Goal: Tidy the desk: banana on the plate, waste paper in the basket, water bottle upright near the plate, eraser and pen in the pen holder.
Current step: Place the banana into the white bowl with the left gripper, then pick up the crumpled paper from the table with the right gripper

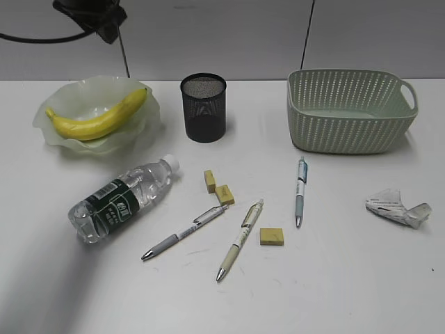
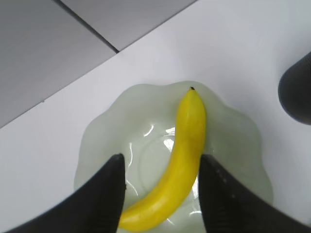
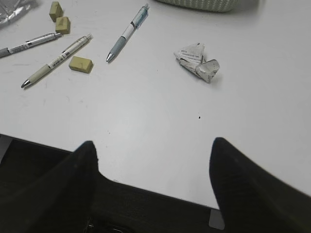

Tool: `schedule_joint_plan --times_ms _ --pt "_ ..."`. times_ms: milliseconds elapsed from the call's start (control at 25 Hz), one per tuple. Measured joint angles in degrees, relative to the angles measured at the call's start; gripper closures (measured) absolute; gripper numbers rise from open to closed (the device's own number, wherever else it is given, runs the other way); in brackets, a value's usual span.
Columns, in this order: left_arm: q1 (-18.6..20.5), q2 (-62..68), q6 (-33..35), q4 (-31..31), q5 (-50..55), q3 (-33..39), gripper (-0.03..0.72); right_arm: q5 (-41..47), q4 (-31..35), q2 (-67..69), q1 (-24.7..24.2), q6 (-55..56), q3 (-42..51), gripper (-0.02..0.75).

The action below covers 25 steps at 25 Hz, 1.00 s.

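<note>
**Desk Status: Banana on Plate, Other Items Unsorted**

The banana (image 1: 97, 118) lies in the plate (image 1: 49, 129) at the upper left of the exterior view. In the left wrist view, the left gripper (image 2: 162, 194) hangs above the plate with its fingers spread to either side of the banana, not touching it. The right gripper (image 3: 153, 182) at the lower edge of its wrist view is spread wide and holds nothing.

The water bottle (image 1: 125, 200) lies on its side at left centre on the desk (image 1: 348, 278). The pen holder (image 1: 203, 108) stands at upper centre; the basket (image 1: 350, 111) sits at upper right. Three pens (image 1: 240, 240) and three erasers (image 1: 272, 236) lie scattered at centre. The waste paper (image 1: 398, 207) lies at the right edge, below the basket.
</note>
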Motion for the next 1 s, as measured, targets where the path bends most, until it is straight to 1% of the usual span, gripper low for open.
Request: schedule_joint_plan --times_ms 80,280,480,560,640,760,1000 --pt "0.0 -2.5 -1.3 0.1 1.2 0.0 0.321 0.0 0.0 0.0 0.0 0.0 0.0 0.176" --pt "0.0 -8.9 -8.3 0.4 1.6 0.0 0.321 0.0 0.0 0.0 0.0 0.0 0.0 0.176" --pt "0.0 -16.5 -10.5 0.7 1.7 0.4 0.321 0.0 0.0 0.0 0.0 0.0 0.0 0.176" --pt "0.0 -20.8 -11.1 1.2 1.7 2.3 0.321 0.0 0.0 0.0 0.0 0.0 0.0 0.176" --pt "0.0 -25.8 -12.4 2.1 1.7 5.7 0.321 0.0 0.0 0.0 0.0 0.0 0.0 0.176" --pt "0.0 -33.3 -13.0 2.7 1.7 12.6 0.321 0.0 0.0 0.0 0.0 0.0 0.0 0.176" --pt "0.0 -50.8 -16.8 2.8 1.7 34.7 0.321 0.0 0.0 0.0 0.0 0.0 0.0 0.176"
